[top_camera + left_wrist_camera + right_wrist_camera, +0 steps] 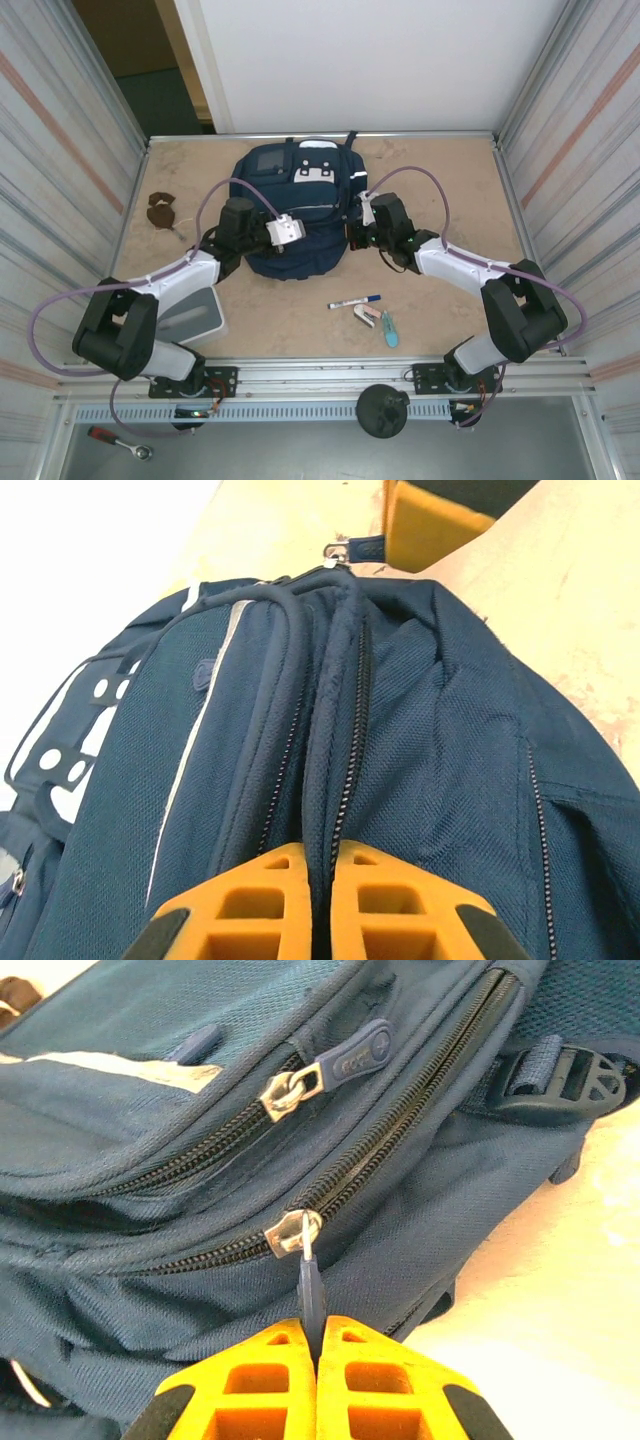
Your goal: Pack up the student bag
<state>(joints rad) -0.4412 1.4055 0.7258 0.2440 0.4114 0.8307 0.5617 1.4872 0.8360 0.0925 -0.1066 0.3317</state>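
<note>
Student bag [295, 210] lies mid-table in the top view, with the left gripper [280, 245] and right gripper [357, 235] at its near sides. Left wrist view: the left gripper [318, 870] is clenched on a fabric ridge beside a zipper and is best held taut as an anchor. Right wrist view: the right gripper [312, 1338] pinches the zipper pull [311, 1290]; drawing it in line with the teeth should avoid snagging.

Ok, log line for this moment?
left end effector: shut on student bag fabric fold | right end effector: shut on zipper pull | marker: loose on table
</note>
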